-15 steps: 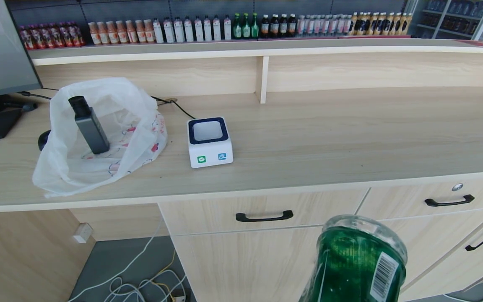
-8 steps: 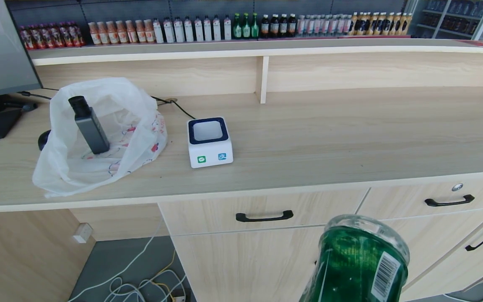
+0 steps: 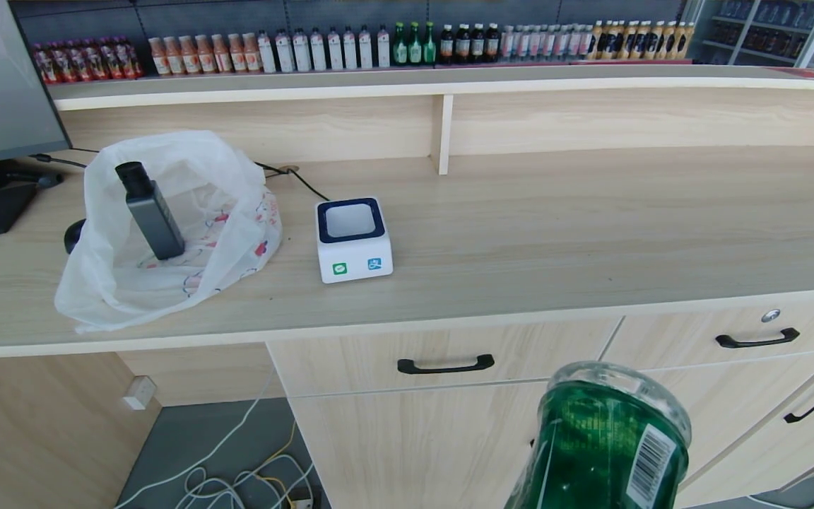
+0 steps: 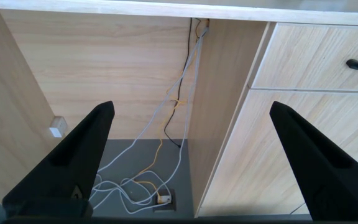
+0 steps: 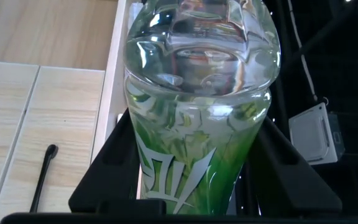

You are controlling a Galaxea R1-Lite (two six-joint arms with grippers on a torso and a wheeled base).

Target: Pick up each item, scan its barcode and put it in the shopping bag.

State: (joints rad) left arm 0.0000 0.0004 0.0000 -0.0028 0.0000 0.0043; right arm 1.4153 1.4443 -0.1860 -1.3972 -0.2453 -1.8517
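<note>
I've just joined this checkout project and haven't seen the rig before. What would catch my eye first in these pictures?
A green bottle with a barcode label looms low on the robot's right, in front of the drawers, clamped in the right gripper. On the counter's left sits an open white shopping bag with a dark grey bottle standing inside. A white scanner box sits just right of it.
</note>
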